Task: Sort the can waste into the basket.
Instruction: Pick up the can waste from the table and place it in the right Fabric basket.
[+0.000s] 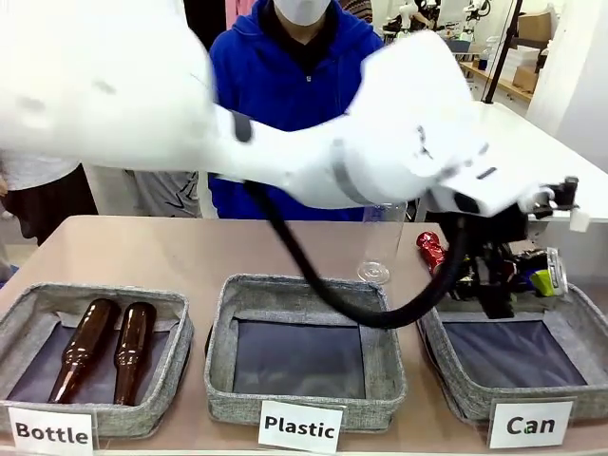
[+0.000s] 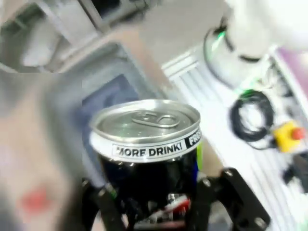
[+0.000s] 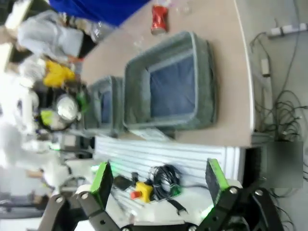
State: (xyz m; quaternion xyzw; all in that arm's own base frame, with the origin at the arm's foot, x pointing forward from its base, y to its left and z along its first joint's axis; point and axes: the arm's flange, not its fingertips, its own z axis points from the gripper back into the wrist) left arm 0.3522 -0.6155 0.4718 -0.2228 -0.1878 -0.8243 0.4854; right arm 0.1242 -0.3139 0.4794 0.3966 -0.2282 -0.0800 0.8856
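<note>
A dark can (image 1: 541,275) with green print and a silver lid hangs above the far edge of the grey basket (image 1: 579,380) carded "Can", and my left gripper (image 1: 513,275) is shut on it. The left wrist view shows this can (image 2: 149,144) close up between the fingers of my left gripper (image 2: 154,197), over the blurred basket (image 2: 103,96). A shiny red can (image 1: 430,251) lies on the table just beyond the basket's far left corner. My right gripper (image 3: 159,185) stands open and empty, high off the table's near right, looking down on the basket (image 3: 204,82) and the red can (image 3: 159,19).
The middle basket (image 1: 223,351), carded "Plastic", holds nothing. Two brown bottles (image 1: 85,347) lie in the left basket (image 1: 24,323), carded "Bottle". A clear plastic bottle (image 1: 380,242) stands behind the middle basket. A person in blue stands at the far side. My left arm spans the table.
</note>
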